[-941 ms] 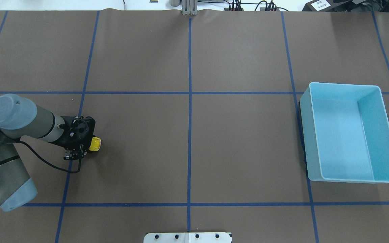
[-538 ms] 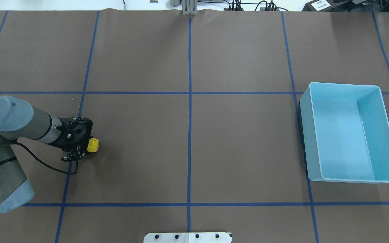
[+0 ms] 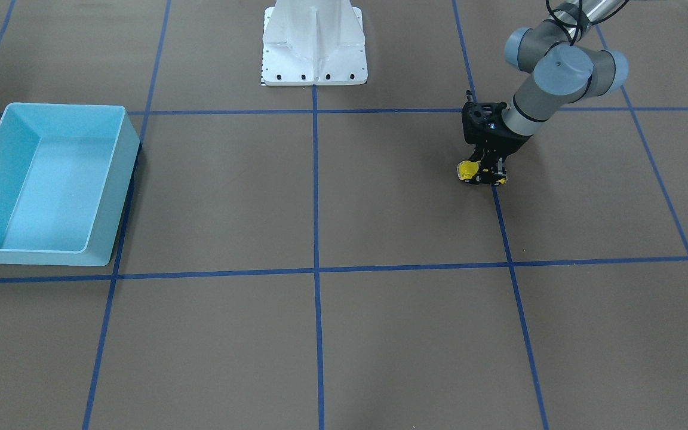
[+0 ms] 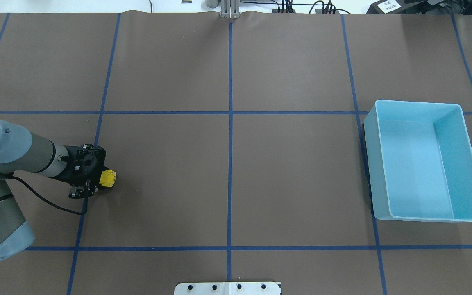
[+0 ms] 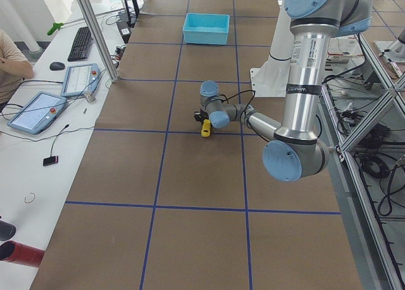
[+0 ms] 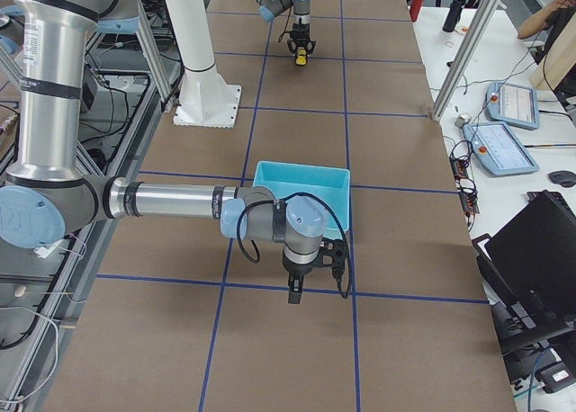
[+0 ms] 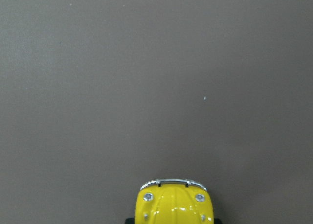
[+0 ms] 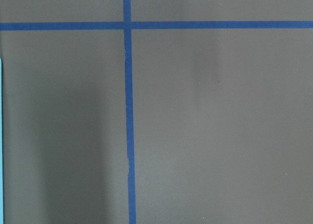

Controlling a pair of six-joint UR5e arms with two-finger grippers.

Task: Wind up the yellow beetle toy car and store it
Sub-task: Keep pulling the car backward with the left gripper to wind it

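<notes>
The yellow beetle toy car [image 4: 108, 178] sits wheels-down on the brown table at the robot's left. My left gripper [image 4: 98, 181] is shut on its middle, and both ends stick out. The car also shows in the front view [image 3: 468, 171] under the left gripper [image 3: 491, 174], and in the left wrist view [image 7: 174, 205] as a yellow hood with a silver bumper. The light blue bin [image 4: 377, 172] stands far off on the right, with nothing inside. My right gripper [image 6: 294, 293] hangs just beside the bin [image 6: 301, 167]; I cannot tell whether it is open.
Blue tape lines grid the brown table. The white robot base plate [image 3: 314, 54] stands at the table's near edge, between the arms. Operators' tablets [image 5: 38, 109] and a keyboard lie on the side bench, off the table.
My left gripper has dragged the car along the table, to the left and slightly toward the robot's side, still shut on it. The bin has not moved.
</notes>
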